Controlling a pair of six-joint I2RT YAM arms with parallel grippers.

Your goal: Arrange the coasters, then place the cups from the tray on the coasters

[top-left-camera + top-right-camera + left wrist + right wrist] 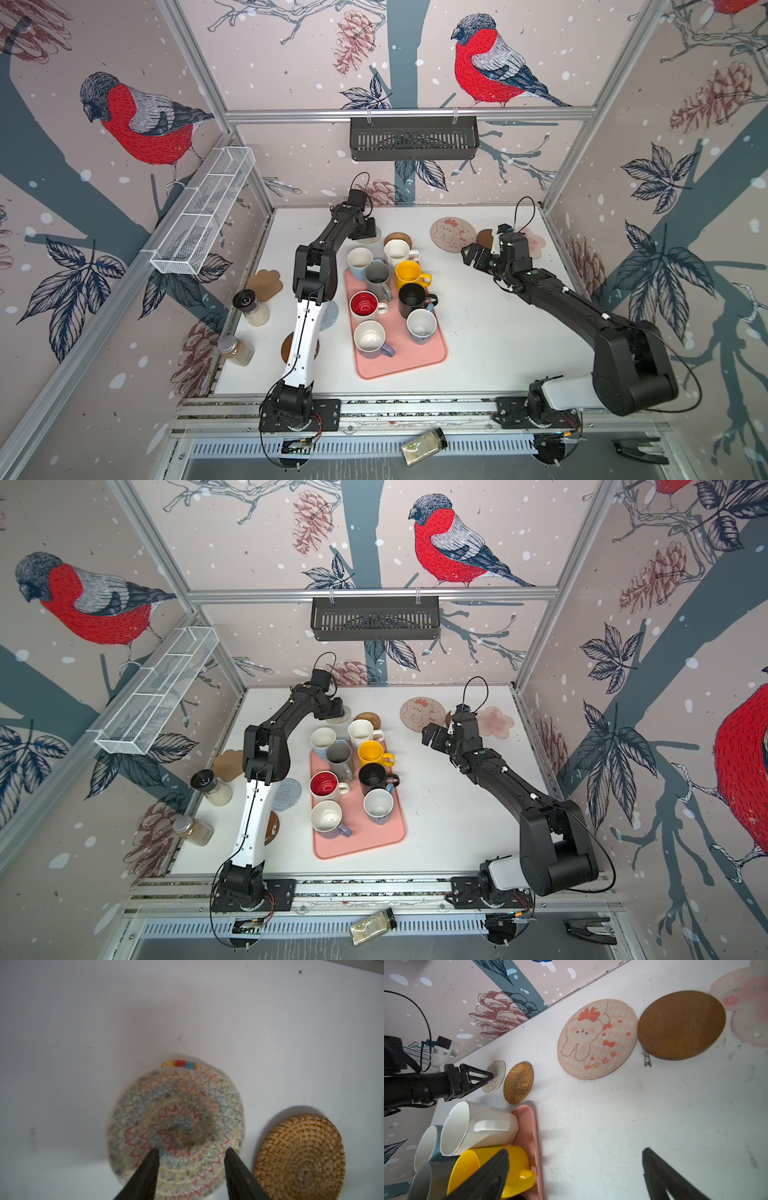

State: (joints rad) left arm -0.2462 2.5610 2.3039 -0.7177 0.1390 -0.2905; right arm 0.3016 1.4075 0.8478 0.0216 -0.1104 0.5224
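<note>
— What is the left gripper point(192, 1150) up to?
— Its jaws stand partly apart with nothing between them. The tips are down at the face of the cream woven coaster point(176, 1105), which lies flat at the far side of the table point(62, 1022). I cannot tell whether they press on it.
— What lies next to that?
— The rattan coaster point(301, 1153) lies just beside it, a narrow gap between them. Further along the far side comes the pink cartoon coaster point(596, 1039), with a dark brown disc point(681, 1024) right against its edge. The pink flower coaster point(749, 1014) is just past the disc.
— And the right gripper point(575, 1151)?
— It is spread wide and empty, hanging over bare table between the pink cartoon coaster and the tray point(399, 361).
— Where are the cups point(378, 276)?
— All eight are bunched at the tray. The white mug point(397, 251) and light blue mug point(360, 259) stand at its far end, and the yellow mug point(409, 274) is nearest the right gripper.
</note>
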